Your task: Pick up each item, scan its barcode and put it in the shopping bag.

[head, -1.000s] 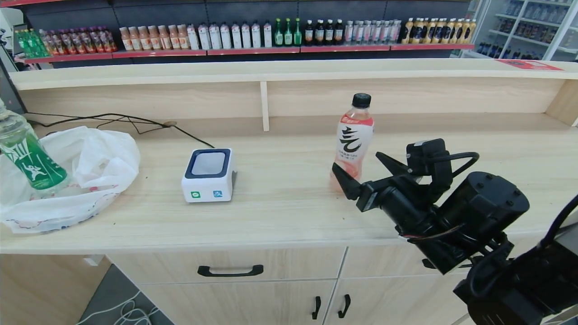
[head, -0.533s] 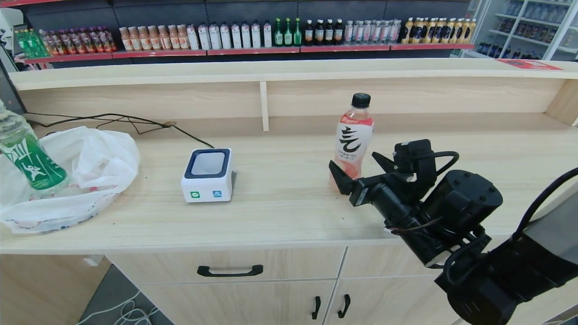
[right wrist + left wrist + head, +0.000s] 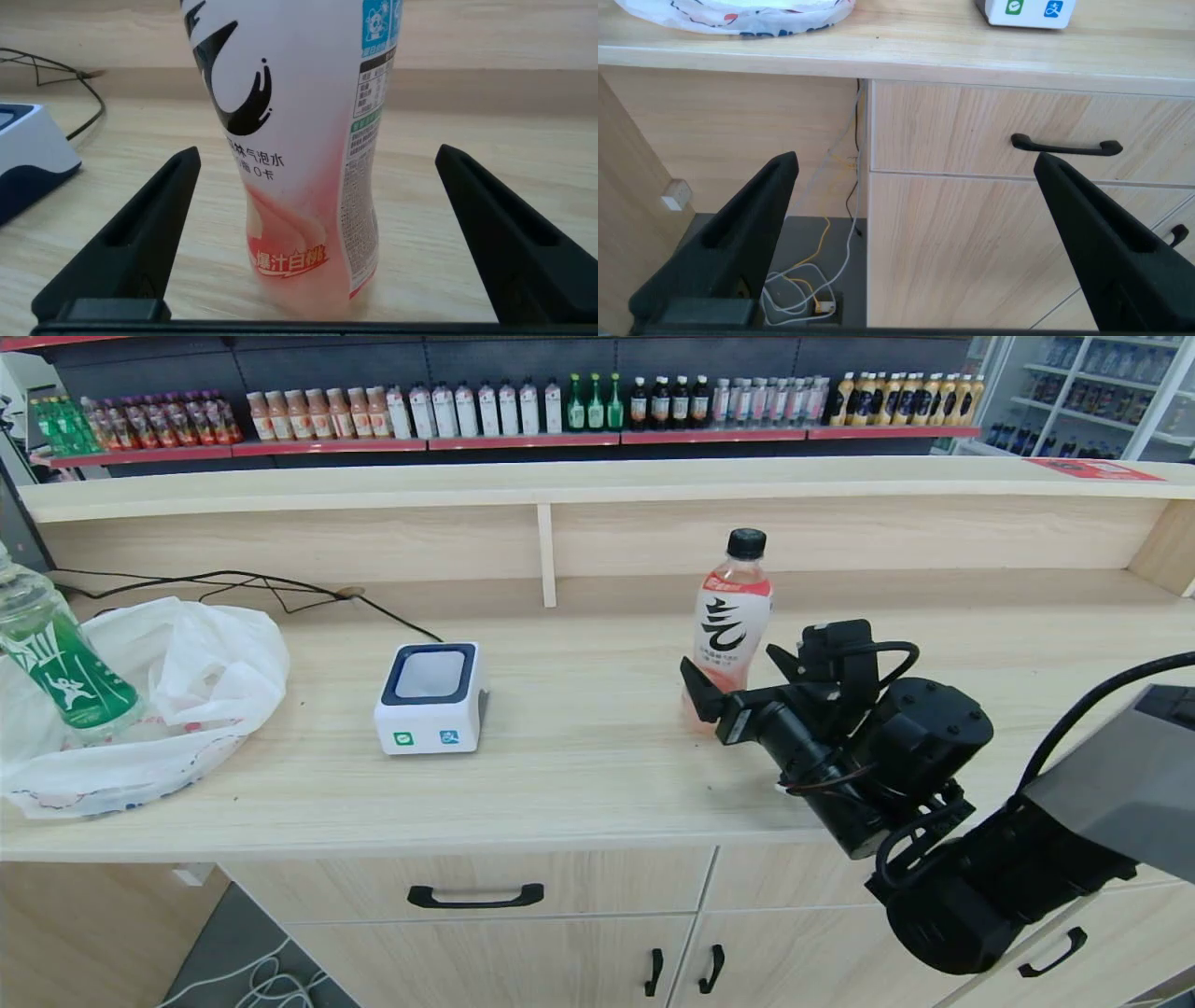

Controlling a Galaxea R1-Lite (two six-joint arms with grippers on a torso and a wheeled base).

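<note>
A pink peach-drink bottle (image 3: 733, 614) with a black cap stands upright on the wooden counter (image 3: 597, 756). My right gripper (image 3: 738, 677) is open at its base, one finger on each side, not touching; the wrist view has the bottle (image 3: 304, 159) standing between the fingers. The white barcode scanner (image 3: 432, 697) sits mid-counter to the left. The white shopping bag (image 3: 159, 709) lies at the far left with a green-labelled bottle (image 3: 56, 658) standing in it. My left gripper (image 3: 915, 247) is open, low in front of the cabinet (image 3: 990, 215).
A black cable (image 3: 233, 583) runs from the scanner along the back of the counter. A raised ledge (image 3: 597, 481) borders the counter's far side, with drink shelves behind. Drawers with black handles (image 3: 476, 896) sit below. Bare counter lies between scanner and bottle.
My right arm has moved forward and slightly left, so the open fingers now flank the bottle's base. Bottle, scanner and bag have not moved.
</note>
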